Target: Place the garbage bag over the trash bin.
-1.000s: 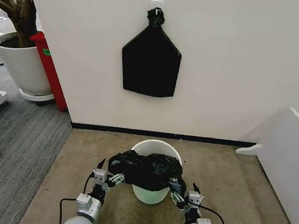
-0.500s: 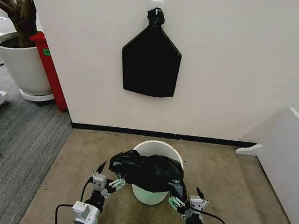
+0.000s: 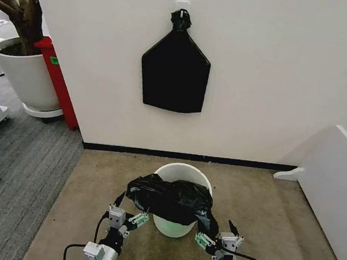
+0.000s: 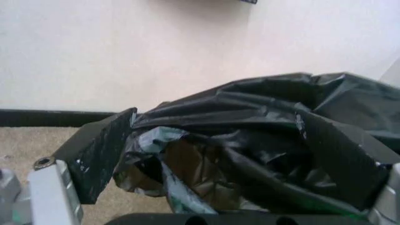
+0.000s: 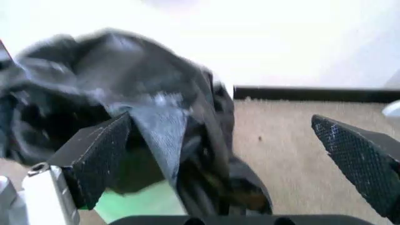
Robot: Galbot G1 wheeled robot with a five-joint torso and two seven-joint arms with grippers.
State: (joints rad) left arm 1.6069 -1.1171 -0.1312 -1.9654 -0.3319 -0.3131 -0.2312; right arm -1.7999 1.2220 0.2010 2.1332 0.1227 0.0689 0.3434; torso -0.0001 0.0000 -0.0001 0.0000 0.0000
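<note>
Beige carpet below a white wall: garbage bag (image 3: 169, 198) lies crumpled across the near rim of the trash bin (image 3: 184, 172), far rim bare. Left gripper (image 3: 127, 214) & right gripper (image 3: 218, 234) flank it w/ fingers spread, gripping nothing. Risk: bag is only draped, so any snag could drag it off.

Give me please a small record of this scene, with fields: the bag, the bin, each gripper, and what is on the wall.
garbage bag: rumpled, draped over the near part of the bin's top
trash bin: upright on the carpet, far rim uncovered
left gripper: open, low beside the bag's left edge
right gripper: open, low beside the bag's right edge
wall: flat black bag bundle hanging
</note>
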